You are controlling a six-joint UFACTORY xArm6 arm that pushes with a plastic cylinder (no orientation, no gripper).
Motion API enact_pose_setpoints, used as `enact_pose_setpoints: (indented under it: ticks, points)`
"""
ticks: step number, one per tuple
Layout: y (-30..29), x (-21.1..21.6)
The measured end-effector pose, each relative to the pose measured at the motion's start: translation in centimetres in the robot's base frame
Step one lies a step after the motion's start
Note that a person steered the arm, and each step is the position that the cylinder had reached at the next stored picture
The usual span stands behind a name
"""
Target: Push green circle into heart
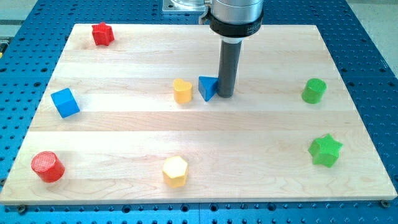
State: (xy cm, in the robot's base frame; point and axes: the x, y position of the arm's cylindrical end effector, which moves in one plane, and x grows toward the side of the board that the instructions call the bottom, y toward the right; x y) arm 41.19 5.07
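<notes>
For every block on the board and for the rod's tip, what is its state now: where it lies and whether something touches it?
my tip: on the board, against the blue triangle's right side.
blue triangle: centre, close to the yellow heart.
yellow heart: left of the triangle, a small gap between.
green circle: right edge, alone, far from the heart.
green star: lower right, alone.
yellow hexagon: bottom centre, alone.
red circle: lower left, alone.
blue cube: left, alone.
red star: upper left, alone.

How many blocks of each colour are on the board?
Red: 2, red star and red circle
Blue: 2, blue cube and blue triangle
Yellow: 2, yellow heart and yellow hexagon
Green: 2, green circle and green star
Total: 8
</notes>
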Motion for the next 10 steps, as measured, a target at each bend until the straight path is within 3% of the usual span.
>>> enact_pose_setpoints:
  ticks: [1, 2, 3, 4, 5, 8, 10]
  points:
    - [-1.6, 0.0]
    - [1.9, -2.6]
    - [10.0, -5.5]
    - [21.0, -4.4]
    - [22.1, -0.6]
    - [17.6, 2.7]
    - [6.2, 2.0]
